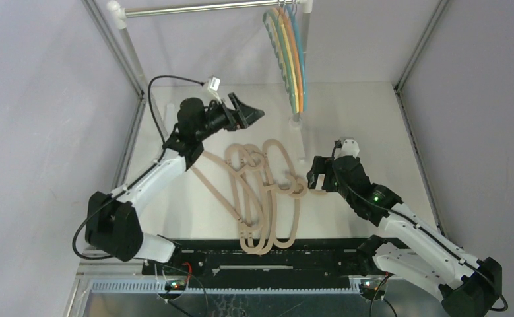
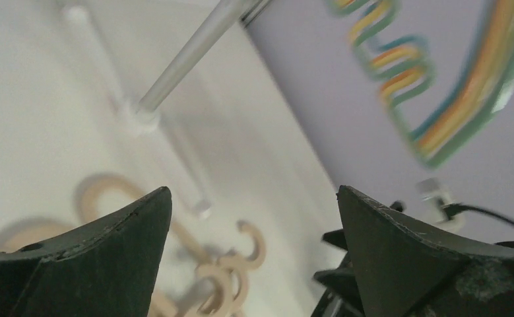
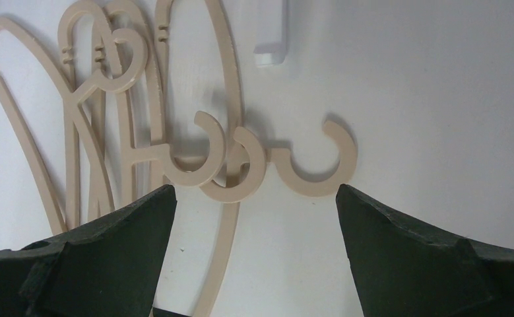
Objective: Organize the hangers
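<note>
Several thick beige hangers [image 1: 260,198] lie in a tangled pile on the white table, their hooks pointing right; they also show in the right wrist view [image 3: 227,165] and blurred in the left wrist view [image 2: 221,277]. Thin blue, orange, yellow and green hangers [image 1: 287,53] hang together on the silver rail [image 1: 194,8]; they show blurred in the left wrist view [image 2: 452,112]. My left gripper [image 1: 254,112] is open and empty, raised above the table left of the coloured hangers. My right gripper [image 1: 312,179] is open and empty, low, just right of the beige hooks [image 3: 313,165].
The rail's white posts stand at the back left [image 1: 130,46] and back middle [image 1: 301,92], with a foot [image 3: 269,39] near the pile. Purple walls and metal frame bars close in both sides. A black bar [image 1: 267,254] runs along the near edge.
</note>
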You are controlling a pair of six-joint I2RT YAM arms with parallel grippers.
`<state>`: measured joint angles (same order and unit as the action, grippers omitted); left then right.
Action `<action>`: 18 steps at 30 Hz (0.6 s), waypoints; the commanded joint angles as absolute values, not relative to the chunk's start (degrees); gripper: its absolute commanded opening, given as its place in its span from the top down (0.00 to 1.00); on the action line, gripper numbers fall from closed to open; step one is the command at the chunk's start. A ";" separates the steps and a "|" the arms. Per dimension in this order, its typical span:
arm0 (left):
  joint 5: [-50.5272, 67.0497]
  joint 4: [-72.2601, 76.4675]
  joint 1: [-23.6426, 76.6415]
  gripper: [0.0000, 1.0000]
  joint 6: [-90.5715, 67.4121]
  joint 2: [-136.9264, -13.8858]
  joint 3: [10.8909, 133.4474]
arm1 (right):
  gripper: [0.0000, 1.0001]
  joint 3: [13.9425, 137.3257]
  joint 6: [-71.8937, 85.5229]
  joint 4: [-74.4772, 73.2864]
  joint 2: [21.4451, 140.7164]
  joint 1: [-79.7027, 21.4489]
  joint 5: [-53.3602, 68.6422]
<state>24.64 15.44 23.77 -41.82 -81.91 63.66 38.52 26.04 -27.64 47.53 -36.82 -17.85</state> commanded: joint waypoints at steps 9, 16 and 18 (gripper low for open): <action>9.24 7.71 27.02 0.01 -31.84 -65.61 39.95 | 0.01 40.01 26.51 -26.19 49.19 -38.73 -17.67; -5.00 3.60 39.11 0.05 -34.42 -62.95 33.68 | 0.02 40.68 28.33 -26.45 51.44 -43.21 -21.17; -7.55 4.25 41.18 0.14 -36.87 -64.00 31.92 | 0.02 40.91 28.64 -26.41 51.58 -43.69 -21.41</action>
